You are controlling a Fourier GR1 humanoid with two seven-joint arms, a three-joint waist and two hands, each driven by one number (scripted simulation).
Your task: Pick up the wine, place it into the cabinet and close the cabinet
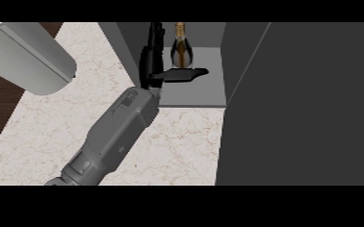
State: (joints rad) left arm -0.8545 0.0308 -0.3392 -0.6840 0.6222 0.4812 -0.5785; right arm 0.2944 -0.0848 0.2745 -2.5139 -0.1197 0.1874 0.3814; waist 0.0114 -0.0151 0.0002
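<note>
The hand (150, 67) is open, fingers straight and thumb out, holding nothing, with the wine (180, 44) upright just right of it inside the cabinet (204, 92), upper middle of the frame.

The left forearm (113, 134) enters from the lower left edge of the head view and slants up and to the right, a long grey limb that narrows towards the wrist (142, 90). Above the wrist, the black left hand (150, 72) is seen edge-on and points almost straight up the view. Its fingers (154, 36) are straight and lie close together in one thin line. The thumb (186, 73) sticks out sideways to the right, well apart from the fingers, so the hand is spread and not curled.
</note>
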